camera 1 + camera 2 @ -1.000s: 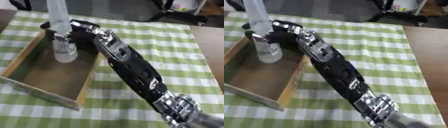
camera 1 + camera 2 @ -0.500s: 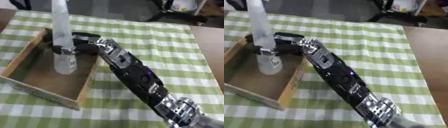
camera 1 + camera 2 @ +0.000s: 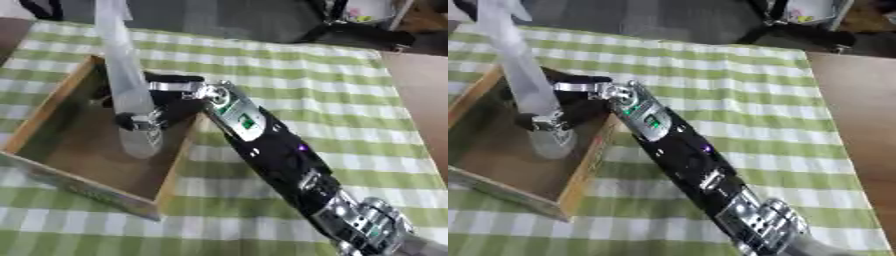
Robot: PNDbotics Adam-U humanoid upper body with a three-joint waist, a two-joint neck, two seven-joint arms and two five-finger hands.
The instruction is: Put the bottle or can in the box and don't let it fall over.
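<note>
A tall, pale, translucent bottle (image 3: 122, 70) stands inside the wooden box (image 3: 176, 167), its base low over the box floor near the right wall. Whether the base touches the floor I cannot tell. In the picture its top leans toward the far left. My right hand (image 3: 164, 106) reaches over the box's right wall from the lower right, with fingers curled round the bottle's lower part. The same grip shows in the right eye view, where the right hand (image 3: 575, 107) holds the bottle (image 3: 525, 75). The left hand shows in no view.
The box lies on a green-and-white checked cloth (image 3: 350, 115) at the left. Bare brown table (image 3: 859, 125) runs along the right side. Dark chair legs and other objects (image 3: 359, 30) stand beyond the far edge.
The right hand has carried the bottle toward the near side of the box and lower, its base now deeper inside. The box has stayed put.
</note>
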